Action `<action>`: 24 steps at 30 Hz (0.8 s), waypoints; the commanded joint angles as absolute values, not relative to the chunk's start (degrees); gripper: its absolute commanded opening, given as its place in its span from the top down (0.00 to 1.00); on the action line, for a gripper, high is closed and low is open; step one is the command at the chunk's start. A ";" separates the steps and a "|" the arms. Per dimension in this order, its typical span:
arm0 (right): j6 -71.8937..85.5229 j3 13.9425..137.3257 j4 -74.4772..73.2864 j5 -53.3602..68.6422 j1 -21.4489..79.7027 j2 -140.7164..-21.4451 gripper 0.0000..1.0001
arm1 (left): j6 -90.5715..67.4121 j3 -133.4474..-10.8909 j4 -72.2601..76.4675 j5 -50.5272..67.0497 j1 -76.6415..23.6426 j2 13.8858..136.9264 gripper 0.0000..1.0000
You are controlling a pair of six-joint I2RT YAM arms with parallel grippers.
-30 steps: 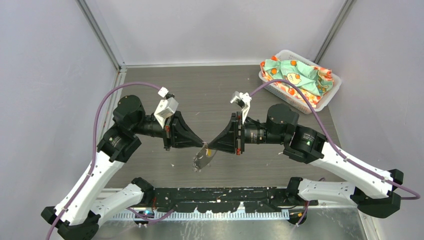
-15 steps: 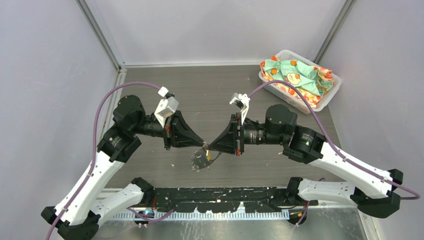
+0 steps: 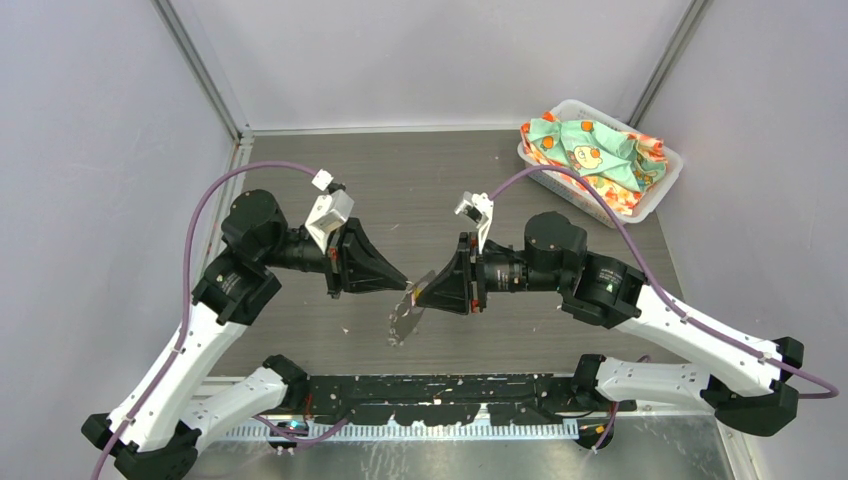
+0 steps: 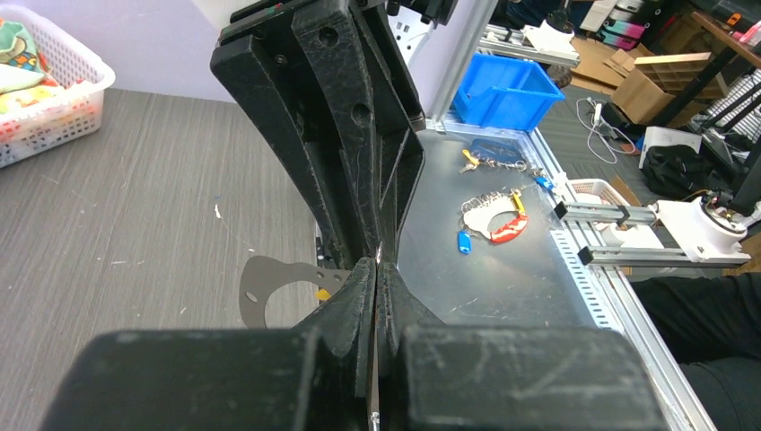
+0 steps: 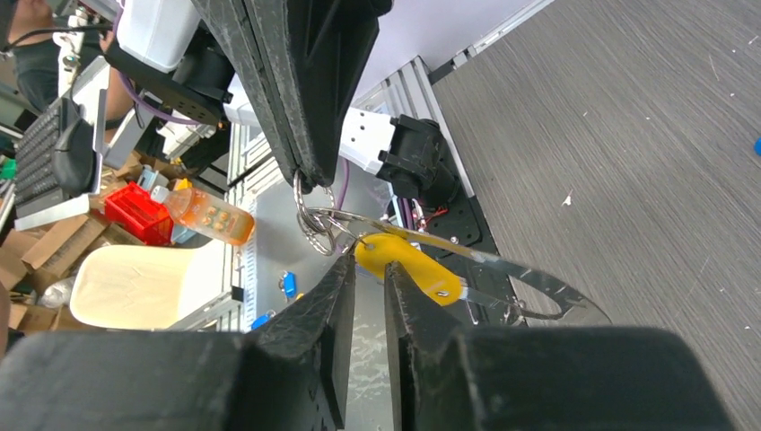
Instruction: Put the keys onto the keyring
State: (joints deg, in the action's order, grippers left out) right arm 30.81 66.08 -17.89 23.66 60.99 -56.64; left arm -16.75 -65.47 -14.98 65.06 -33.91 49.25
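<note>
In the top view my two grippers meet tip to tip above the middle of the table. The left gripper [image 3: 407, 287] [image 4: 377, 262] is shut, with a thin metal edge of the keyring pinched between its pads. The keyring [image 3: 403, 322] [image 4: 267, 289] [image 5: 538, 283], a grey flat band, hangs below the tips. In the right wrist view a small wire ring [image 5: 314, 220] dangles from the left fingertips. The yellow-headed key [image 5: 410, 267] lies on the band just past the right gripper [image 3: 418, 293] [image 5: 369, 261]. That gripper's jaws stand slightly apart, and the gap between its pads is bare.
A white basket [image 3: 655, 200] [image 4: 54, 108] of patterned cloth stands at the table's back right corner. Off the table, beyond the near rail, are a blue bin [image 4: 507, 90] and spare key bunches [image 4: 494, 220] on a metal bench.
The right jaws have parted a little from shut. Both grippers have hardly shifted sideways, still tip to tip, and the keyring still hangs from them.
</note>
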 commanded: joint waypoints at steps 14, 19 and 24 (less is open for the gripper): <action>23.98 74.58 -18.78 20.31 60.97 -57.31 0.62 | -17.75 -67.24 -11.50 64.33 -34.14 48.43 1.00; 24.07 74.53 -17.52 20.87 60.92 -58.89 0.63 | -17.75 -67.32 -11.69 64.27 -34.14 48.52 1.00; 24.30 74.21 -16.19 20.65 60.99 -59.17 0.68 | -17.67 -67.19 -11.73 64.26 -34.18 48.52 1.00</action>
State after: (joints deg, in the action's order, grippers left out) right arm 25.19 72.77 -20.40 20.71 61.01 -59.64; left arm -17.41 -65.47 -14.83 64.07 -33.91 49.25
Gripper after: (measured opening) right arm 0.340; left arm 0.009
